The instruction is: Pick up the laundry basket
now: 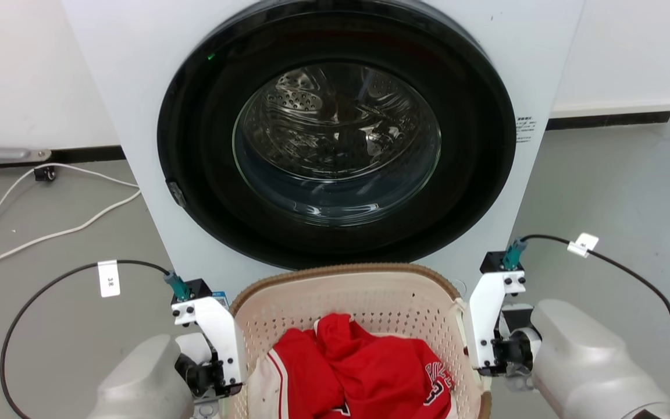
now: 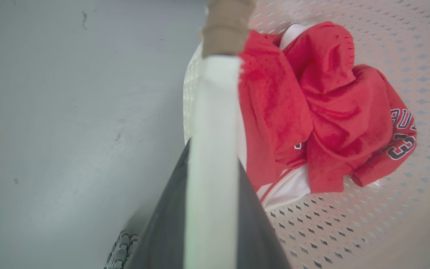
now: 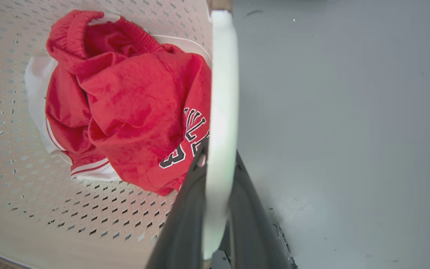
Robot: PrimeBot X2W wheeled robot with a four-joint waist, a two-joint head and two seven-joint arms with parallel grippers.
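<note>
The laundry basket (image 1: 341, 271), cream and perforated with a brown woven-look rim, is at the bottom centre of the head view, right in front of the washing machine. A red and white garment (image 1: 364, 372) lies in it. My left gripper (image 1: 229, 381) is at the basket's left side and my right gripper (image 1: 482, 365) is at its right side. In the left wrist view, my left gripper (image 2: 213, 157) is shut on the white side handle (image 2: 213, 112), one dark finger on each side. In the right wrist view, my right gripper (image 3: 219, 153) is shut on the other white handle (image 3: 222, 93) the same way.
The white washing machine (image 1: 137, 87) with its round dark glass door (image 1: 335, 139) shut stands just behind the basket. A white cable (image 1: 50, 233) lies on the grey floor at the left. Black cables (image 1: 38, 297) loop from both wrists. Grey floor lies on either side.
</note>
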